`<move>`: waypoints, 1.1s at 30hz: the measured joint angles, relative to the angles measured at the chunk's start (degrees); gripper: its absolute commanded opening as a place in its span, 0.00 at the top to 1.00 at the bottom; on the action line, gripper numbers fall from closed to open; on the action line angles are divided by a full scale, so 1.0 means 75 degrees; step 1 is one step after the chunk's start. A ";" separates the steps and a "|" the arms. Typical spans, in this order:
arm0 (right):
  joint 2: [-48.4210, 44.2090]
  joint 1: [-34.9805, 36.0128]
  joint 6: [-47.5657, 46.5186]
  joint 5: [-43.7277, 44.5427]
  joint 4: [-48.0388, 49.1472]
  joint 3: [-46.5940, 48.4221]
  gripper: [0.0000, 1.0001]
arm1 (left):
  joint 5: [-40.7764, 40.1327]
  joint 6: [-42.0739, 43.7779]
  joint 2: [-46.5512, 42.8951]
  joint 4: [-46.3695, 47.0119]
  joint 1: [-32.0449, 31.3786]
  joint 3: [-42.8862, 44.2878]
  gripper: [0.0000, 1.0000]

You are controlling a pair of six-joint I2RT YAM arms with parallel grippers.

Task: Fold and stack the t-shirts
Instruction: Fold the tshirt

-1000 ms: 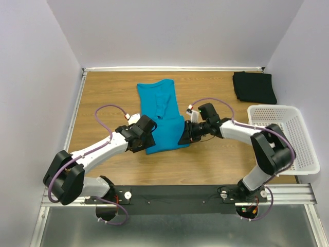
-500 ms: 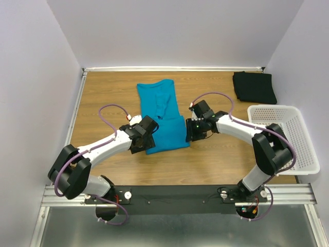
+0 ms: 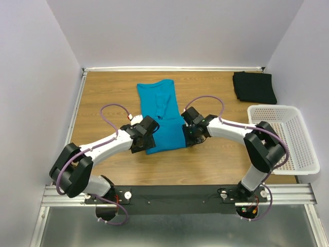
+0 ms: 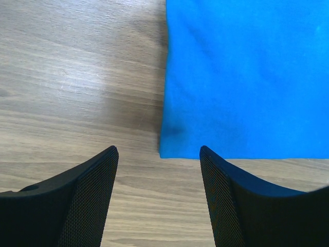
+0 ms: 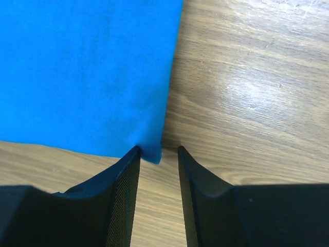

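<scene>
Tabletop (image 3: 103, 92) holds t-shirt (image 3: 162, 110) between left hand (image 4: 159, 149), right hand (image 5: 159, 149).

Near t-shirt (image 3: 163, 116): plain bright blue. Far-right t-shirt (image 3: 254, 86): plain black. Basket (image 3: 288, 140): white, perforated. Table (image 3: 108, 88): brown wood grain. Arms (image 3: 105, 148): white, black joints.

teal t-shirt (image 3: 163, 116): matt soft cloth | black t-shirt (image 3: 254, 86): matt cloth | table (image 3: 103, 92): faintly glossy wood grain | basket (image 3: 271, 107): perforated white plastic

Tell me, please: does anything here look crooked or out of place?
Only small things: the blue t-shirt lies slightly askew, with a bunched wrinkle near its middle. The black t-shirt sits neatly folded in the far right corner. Nothing spilled or damaged.
</scene>
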 measured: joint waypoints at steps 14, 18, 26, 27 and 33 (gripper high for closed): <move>0.0586 0.0516 0.0487 0.0801 -0.0367 0.0478 0.99 | -0.0140 0.0032 0.0192 0.0061 0.0000 -0.0003 0.27; 0.0629 0.0522 0.0487 0.0764 -0.0449 0.0539 0.99 | -0.0175 0.0032 0.0256 0.0058 0.0000 0.0000 0.27; 0.0676 0.0522 0.0425 0.0752 -0.0542 0.0629 0.99 | -0.0184 0.0032 0.0670 0.0099 0.0000 0.0003 0.30; 0.0676 0.0522 0.0423 0.0752 -0.0545 0.0629 0.99 | -0.0184 0.0032 0.0746 0.0099 0.0000 0.0003 0.31; 0.0685 0.0522 0.0364 0.0752 -0.0562 0.0656 0.99 | -0.0157 0.0093 0.0822 0.0143 -0.0003 0.0009 0.31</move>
